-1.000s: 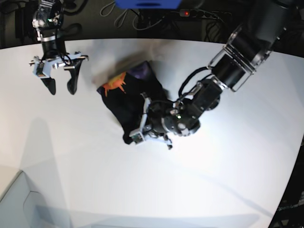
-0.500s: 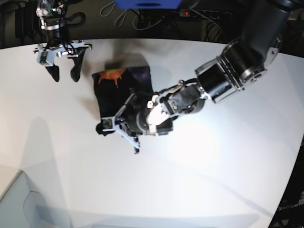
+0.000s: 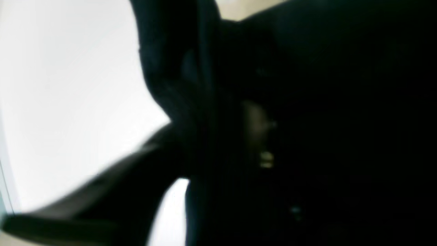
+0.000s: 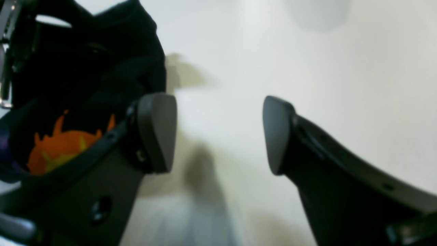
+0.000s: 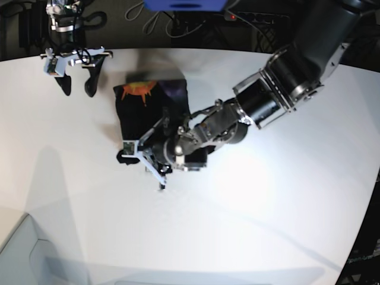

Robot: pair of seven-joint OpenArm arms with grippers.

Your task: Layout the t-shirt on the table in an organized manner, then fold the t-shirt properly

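Observation:
The black t-shirt [image 5: 151,113] lies bunched on the white table [image 5: 267,225], its orange graphic [image 5: 135,90] at the far left corner. My left gripper [image 5: 145,165] is at the shirt's near left edge and looks shut on the cloth. In the left wrist view, blurred black t-shirt fabric [image 3: 307,102] fills most of the frame over the table [image 3: 68,85]. My right gripper [image 5: 77,88] hangs open and empty just left of the graphic. In the right wrist view the right gripper [image 4: 218,133] is open above the bare table [image 4: 307,51], with the t-shirt [image 4: 85,68] to its left.
A blue object [image 5: 184,5], cables and a power strip with a red light [image 5: 234,16] lie beyond the table's far edge. The table edge curves away at the right [image 5: 371,196]. A pale box corner [image 5: 24,255] sits at the lower left.
My left gripper has moved left across the table, and the t-shirt has shifted left and back with it. My right gripper has moved back toward the far edge, still open.

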